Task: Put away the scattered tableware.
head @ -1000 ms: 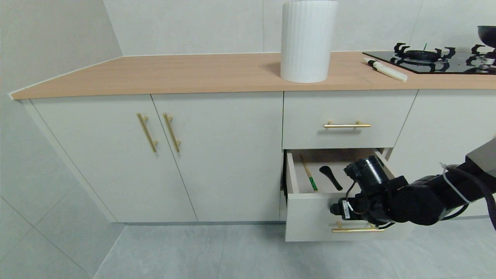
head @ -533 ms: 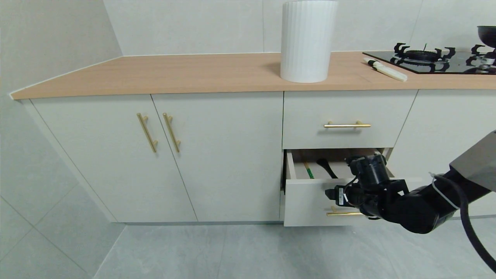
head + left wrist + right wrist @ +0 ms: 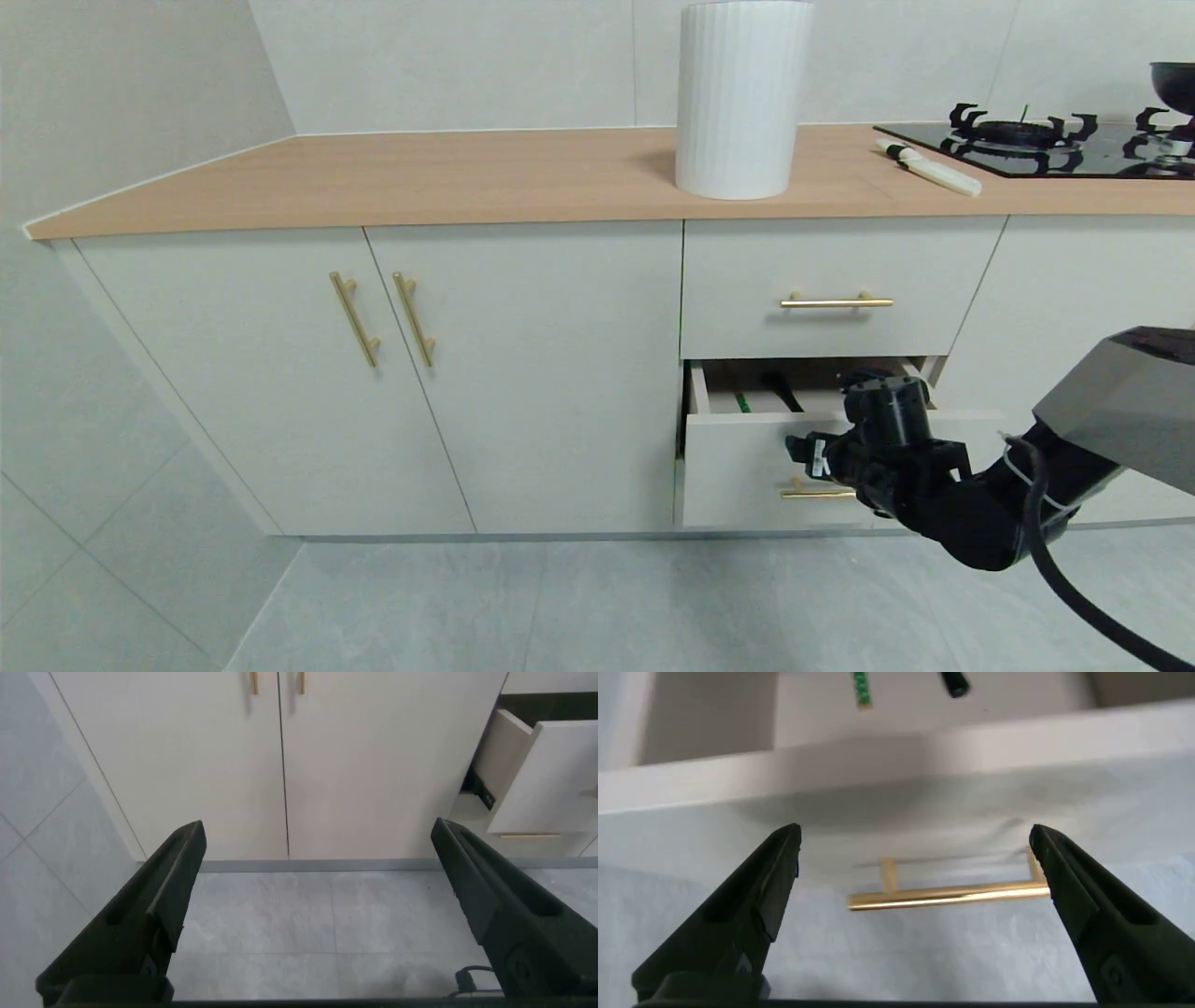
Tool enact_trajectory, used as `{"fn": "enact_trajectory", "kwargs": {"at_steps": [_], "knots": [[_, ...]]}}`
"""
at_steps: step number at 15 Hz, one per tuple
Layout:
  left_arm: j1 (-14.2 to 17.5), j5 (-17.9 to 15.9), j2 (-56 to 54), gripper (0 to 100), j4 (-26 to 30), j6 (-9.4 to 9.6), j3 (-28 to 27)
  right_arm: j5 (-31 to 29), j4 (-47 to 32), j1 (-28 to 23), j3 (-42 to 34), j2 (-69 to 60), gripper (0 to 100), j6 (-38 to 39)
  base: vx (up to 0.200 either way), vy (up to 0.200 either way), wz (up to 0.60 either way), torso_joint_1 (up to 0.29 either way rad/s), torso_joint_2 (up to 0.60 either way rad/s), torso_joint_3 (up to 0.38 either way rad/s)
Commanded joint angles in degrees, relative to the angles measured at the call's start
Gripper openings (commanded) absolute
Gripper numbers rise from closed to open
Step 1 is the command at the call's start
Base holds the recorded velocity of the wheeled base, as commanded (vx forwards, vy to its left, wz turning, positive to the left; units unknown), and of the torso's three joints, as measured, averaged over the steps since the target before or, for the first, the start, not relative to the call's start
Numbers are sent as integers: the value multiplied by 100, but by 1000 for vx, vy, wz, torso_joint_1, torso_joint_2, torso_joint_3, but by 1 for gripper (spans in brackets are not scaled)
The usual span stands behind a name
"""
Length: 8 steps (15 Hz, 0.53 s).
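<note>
Right gripper (image 3: pixel 822 464) is down at the front panel of the lower drawer (image 3: pixel 747 467), just above its gold handle (image 3: pixel 812 492). In the right wrist view my right gripper (image 3: pixel 913 840) has its fingers spread wide with nothing between them, and the handle (image 3: pixel 948 896) lies crosswise in the gap, farther out. I cannot tell whether the fingertips touch the panel. The lower drawer is a little way open, showing only a narrow strip of its inside. Inside lie a pair of chopsticks (image 3: pixel 740 401) with green marking and, beside them towards the right, a black spoon (image 3: pixel 778 385). The wrist camera catches the ends of both, chopsticks (image 3: pixel 861 689) and spoon (image 3: pixel 952 683), just past the drawer's top edge. The upper drawer (image 3: pixel 822 271) is closed. Left gripper (image 3: pixel 318 831) is also spread wide and holds nothing. It faces the two cabinet doors (image 3: pixel 280 756) and the grey floor (image 3: pixel 308 924), with the lower drawer (image 3: pixel 551 775) off to one side, well apart from it. On the wooden countertop (image 3: pixel 420 177) stands a white ribbed container (image 3: pixel 738 98), upright, above the drawers. A cream-coloured utensil (image 3: pixel 929 168) lies flat on the countertop, just beside the edge of the black gas hob (image 3: pixel 1036 140).
</note>
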<state>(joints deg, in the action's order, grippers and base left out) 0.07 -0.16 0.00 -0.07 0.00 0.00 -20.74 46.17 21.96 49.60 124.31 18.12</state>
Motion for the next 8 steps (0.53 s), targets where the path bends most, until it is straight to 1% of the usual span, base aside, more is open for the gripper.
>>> {"fn": "enact_trajectory", "kwargs": {"at_steps": [1,3,8], "knots": [[1,-2,0,100,-1,0,0,-18,68,-25,41,146,100,-1,0,0,0,0,0,0],[1,-2,0,100,-1,0,0,-220,340,-95,199,401,100,-10,0,0,0,0,0,0],[1,-2,0,100,-1,0,0,-247,903,-332,445,814,100,-19,0,0,0,0,0,0]]}}
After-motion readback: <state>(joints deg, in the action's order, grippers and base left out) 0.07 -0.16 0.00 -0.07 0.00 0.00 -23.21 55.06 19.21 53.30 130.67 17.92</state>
